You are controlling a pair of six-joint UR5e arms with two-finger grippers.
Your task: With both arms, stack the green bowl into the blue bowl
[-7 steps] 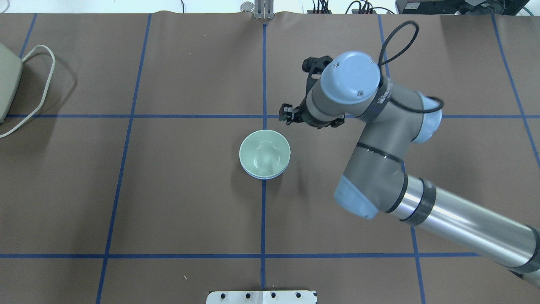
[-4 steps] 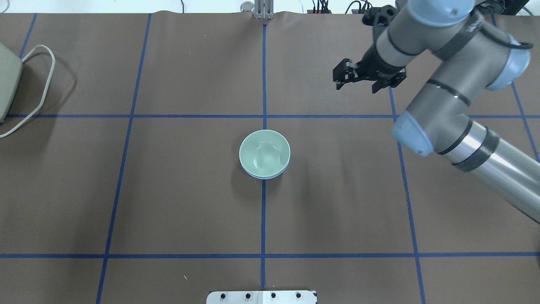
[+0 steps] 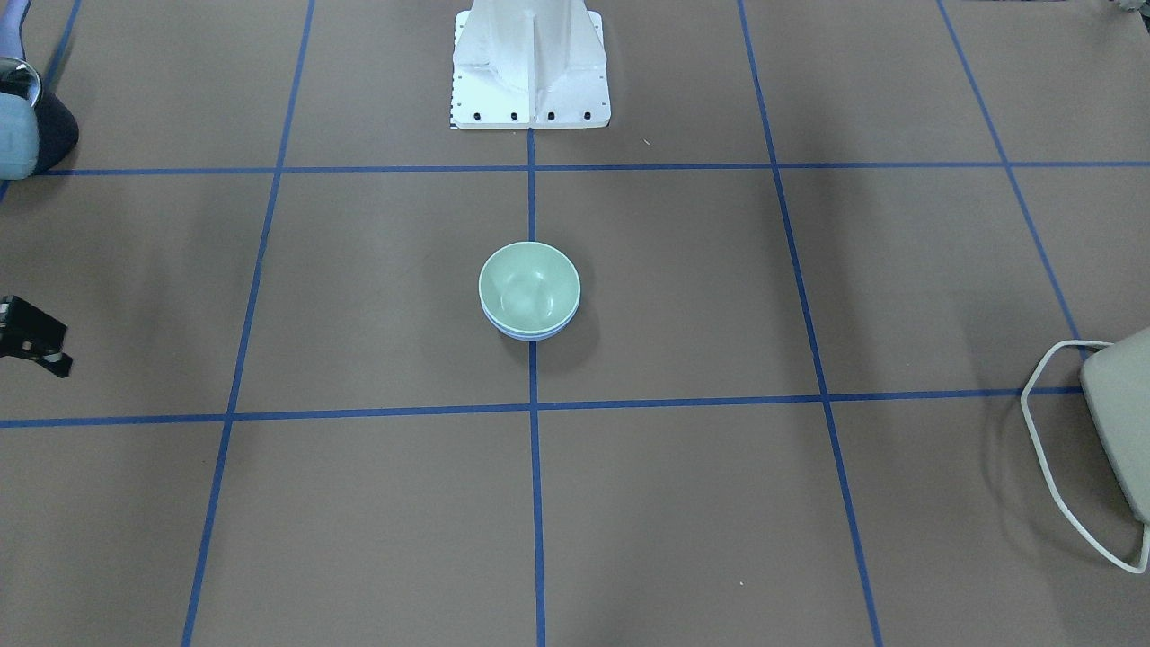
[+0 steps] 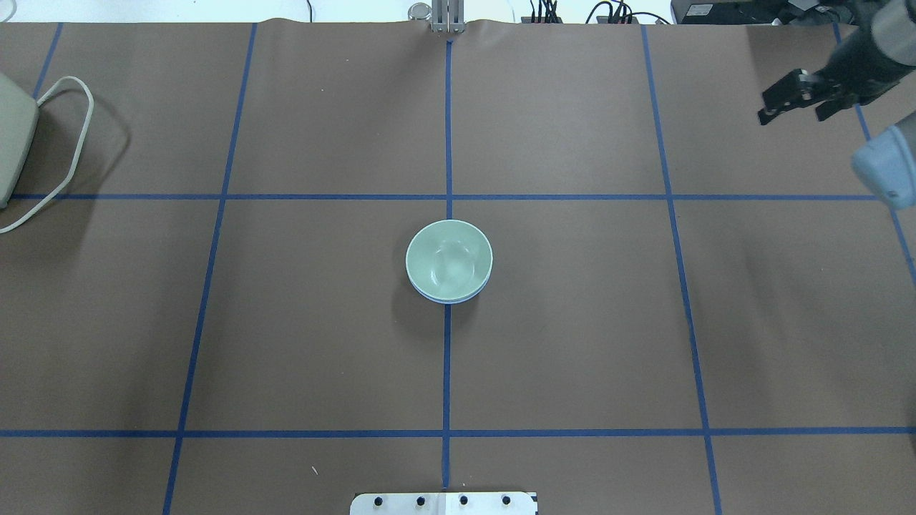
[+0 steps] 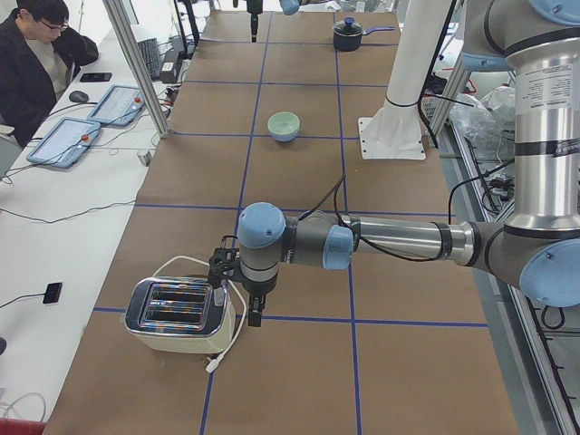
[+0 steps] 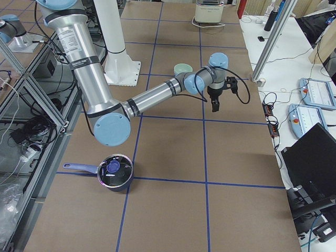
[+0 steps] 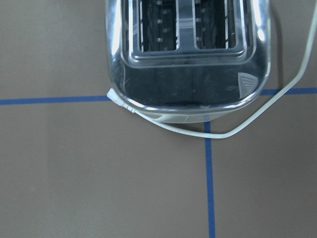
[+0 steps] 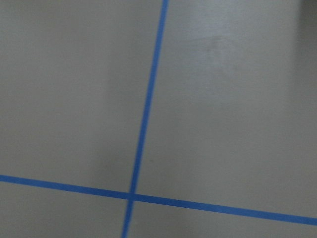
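Note:
The green bowl (image 4: pixel 449 259) sits nested inside the blue bowl (image 4: pixel 451 301) at the table's middle; only a thin blue rim shows under it. The stack also shows in the front view, green bowl (image 3: pixel 528 286) over the blue rim (image 3: pixel 530 337). My right gripper (image 4: pixel 791 113) is open and empty, high at the far right edge, well away from the bowls. My left gripper (image 5: pixel 254 313) hangs beside the toaster at the table's left end; I cannot tell whether it is open or shut.
A chrome toaster (image 7: pixel 188 54) with a white cord lies under the left wrist camera and at the left edge of the overhead view (image 4: pixel 11 143). A dark pot with lid (image 6: pixel 114 172) stands at the table's right end. The white pedestal base (image 3: pixel 530 63) is at the robot's side.
My right arm has pulled away from beside the bowls, up and to the far right edge of the overhead view. The stacked bowls have not moved.

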